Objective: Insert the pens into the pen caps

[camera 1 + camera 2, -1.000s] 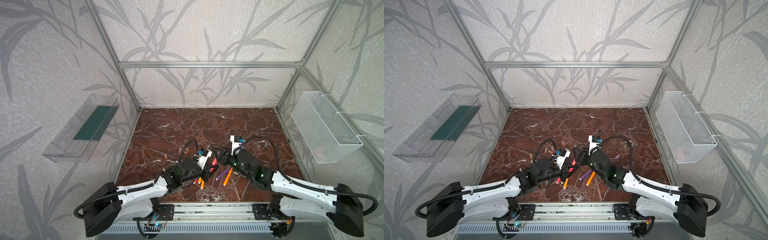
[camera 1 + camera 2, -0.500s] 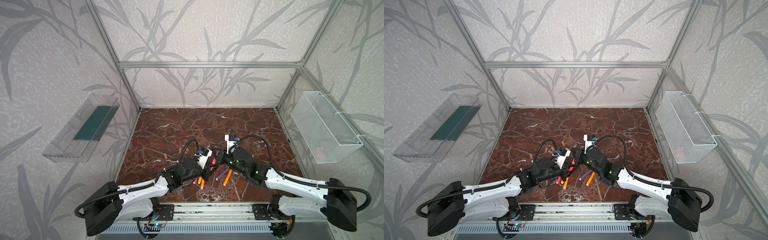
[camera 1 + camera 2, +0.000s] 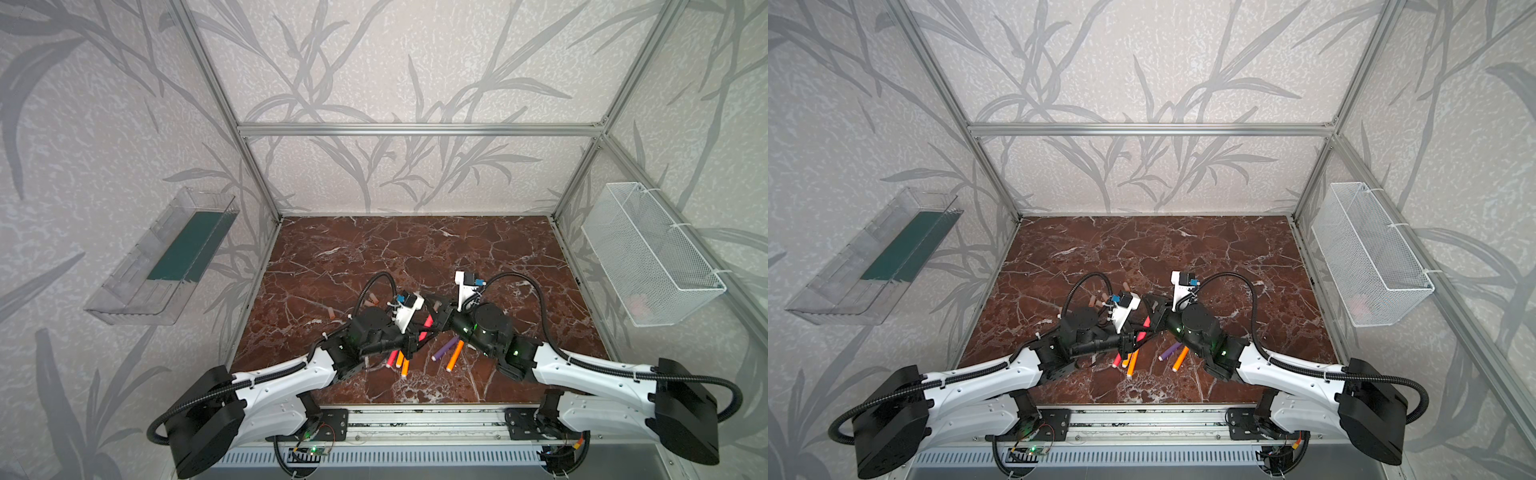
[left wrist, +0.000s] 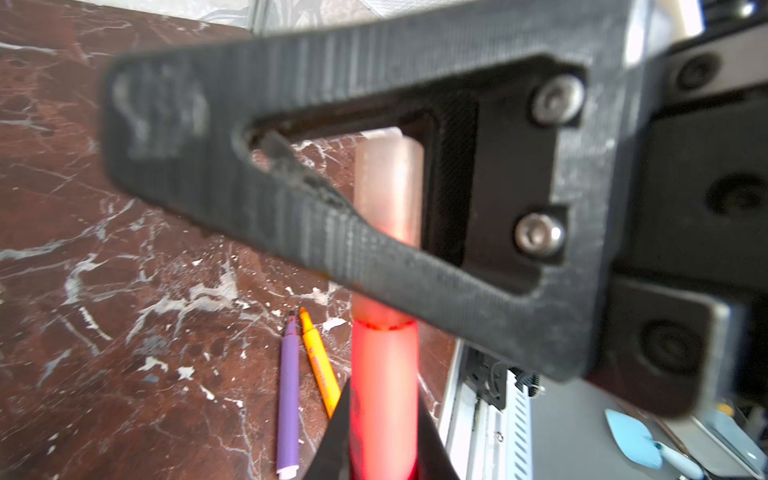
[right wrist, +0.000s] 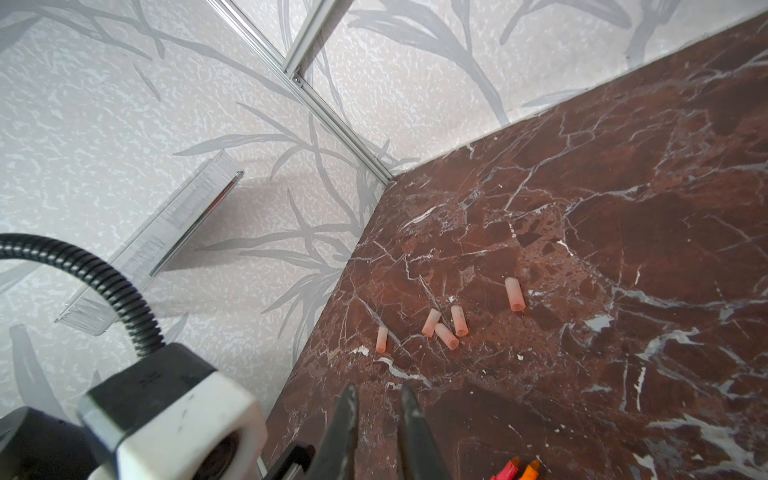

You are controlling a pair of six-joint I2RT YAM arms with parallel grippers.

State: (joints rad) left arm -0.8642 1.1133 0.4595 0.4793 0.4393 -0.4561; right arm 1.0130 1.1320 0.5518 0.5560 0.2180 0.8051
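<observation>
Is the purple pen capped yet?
No, the purple pen lies loose with its tapered tip bare, beside an orange pen.

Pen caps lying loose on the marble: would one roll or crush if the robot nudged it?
Probably rolls: each loose cap is a round tube lying on its side on smooth marble. Likely very light, being short, hollow and translucent. A hard squeeze might dent it.

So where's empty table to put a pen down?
The back of the table, toward the wall, is bare, and the right side near the wire basket. Crowded: the front middle, with pens, and the pen caps left.
</observation>
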